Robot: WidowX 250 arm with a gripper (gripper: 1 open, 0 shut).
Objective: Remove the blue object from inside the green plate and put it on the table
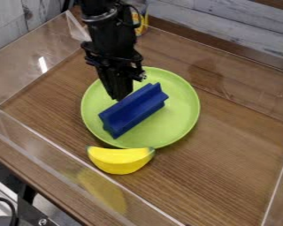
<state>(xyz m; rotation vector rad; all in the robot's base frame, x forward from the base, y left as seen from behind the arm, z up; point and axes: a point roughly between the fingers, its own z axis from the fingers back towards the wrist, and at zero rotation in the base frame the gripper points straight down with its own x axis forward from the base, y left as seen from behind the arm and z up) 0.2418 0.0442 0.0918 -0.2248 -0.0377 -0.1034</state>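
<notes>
1. Nearest, the yellow banana-shaped toy (pixel 120 160) lies on the table (pixel 215 168), just beside the plate's rim.
2. Beyond it, the blue object (pixel 133 109) rests inside the green plate (pixel 182 106), set diagonally.
3. The fingers (pixel 120 93) are pressed together above the plate's far-left part, beside the blue object.

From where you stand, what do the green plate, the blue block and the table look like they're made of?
The green plate looks like smooth plastic: one flat, even colour. The blue block may be plastic or dense foam; its solid colour and crisp ridge don't settle which. The table seems to be wood or a wood-look laminate, judging by its brown, streaked grain.
</notes>
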